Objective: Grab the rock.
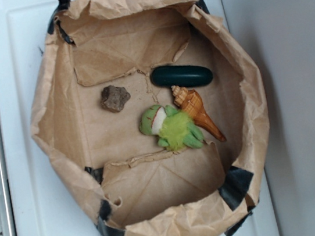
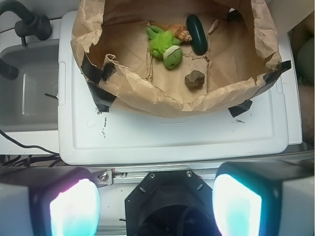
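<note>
The rock [image 1: 114, 97] is a small rough brown-grey lump lying on the floor of a brown paper bin [image 1: 50, 109], left of the other objects. The wrist view shows the rock [image 2: 195, 79] near the bin's closer wall, far ahead of me. My gripper [image 2: 156, 206] is open, its two glowing pads [image 2: 75, 209] wide apart at the bottom of the wrist view, with nothing between them. It hangs well outside the bin, over the robot's base. The exterior view does not show the gripper.
A green plush toy [image 1: 170, 128], an orange-brown spiral seashell [image 1: 198, 112] and a dark green oblong object [image 1: 181, 76] lie right of the rock. The bin [image 2: 162, 101] stands on a white plastic lid [image 2: 172, 137]. Crumpled paper walls ring the floor.
</note>
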{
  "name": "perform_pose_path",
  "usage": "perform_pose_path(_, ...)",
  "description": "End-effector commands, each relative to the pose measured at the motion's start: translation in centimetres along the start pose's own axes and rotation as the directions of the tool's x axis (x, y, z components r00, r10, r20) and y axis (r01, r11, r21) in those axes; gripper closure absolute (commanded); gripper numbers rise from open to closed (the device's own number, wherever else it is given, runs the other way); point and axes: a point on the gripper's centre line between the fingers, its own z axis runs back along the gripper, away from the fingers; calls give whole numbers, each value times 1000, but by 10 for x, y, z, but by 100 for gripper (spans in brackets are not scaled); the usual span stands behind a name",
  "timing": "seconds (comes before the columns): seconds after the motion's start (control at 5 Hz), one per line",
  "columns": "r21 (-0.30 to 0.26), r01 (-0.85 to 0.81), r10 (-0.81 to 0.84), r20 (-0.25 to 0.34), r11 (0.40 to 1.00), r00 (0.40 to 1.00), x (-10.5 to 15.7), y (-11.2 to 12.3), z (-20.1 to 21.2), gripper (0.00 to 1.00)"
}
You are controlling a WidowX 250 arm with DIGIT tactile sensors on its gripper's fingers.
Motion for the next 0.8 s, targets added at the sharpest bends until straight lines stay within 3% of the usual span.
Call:
perform_pose_path(0.0, 0, 0, 0, 0, 1000, 1000, 0, 0, 0, 0)
perform_pose_path(0.2, 76, -33, 37, -63, 997, 997, 4, -27, -15, 0)
perform_pose_path(0.4, 203, 17, -22, 23, 979, 999, 17, -39, -31, 0)
perform_pose_path(0.6, 142, 19, -20, 3, 990, 1000, 41, -30, -23, 0)
